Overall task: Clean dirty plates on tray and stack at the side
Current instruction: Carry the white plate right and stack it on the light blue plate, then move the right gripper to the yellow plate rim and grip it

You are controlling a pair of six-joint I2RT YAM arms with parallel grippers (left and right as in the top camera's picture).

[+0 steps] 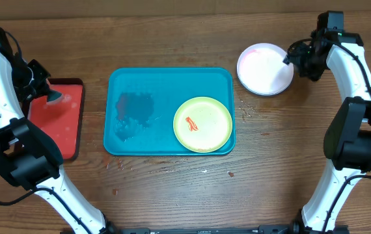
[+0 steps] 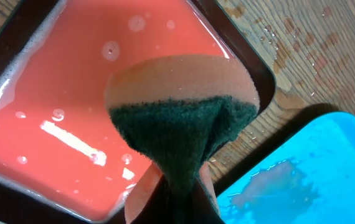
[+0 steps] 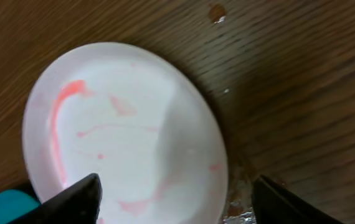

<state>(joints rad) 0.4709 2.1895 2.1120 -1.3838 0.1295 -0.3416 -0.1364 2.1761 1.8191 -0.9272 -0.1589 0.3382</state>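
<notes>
The teal tray lies mid-table with a wet patch on its left half. A yellow-green plate with an orange smear sits in its right half. A white plate with pink streaks lies on the table right of the tray; it also shows in the right wrist view. My right gripper is open, its jaws straddling the white plate's right edge. My left gripper is shut on a sponge, orange with a dark green scrub face, held over the red tray. The light blue plate is out of view.
The red tray with dark rim holds wet, foamy liquid at the left of the table. Small wet spots and crumbs dot the wood between the teal tray and the white plate. The teal tray's corner shows in the left wrist view.
</notes>
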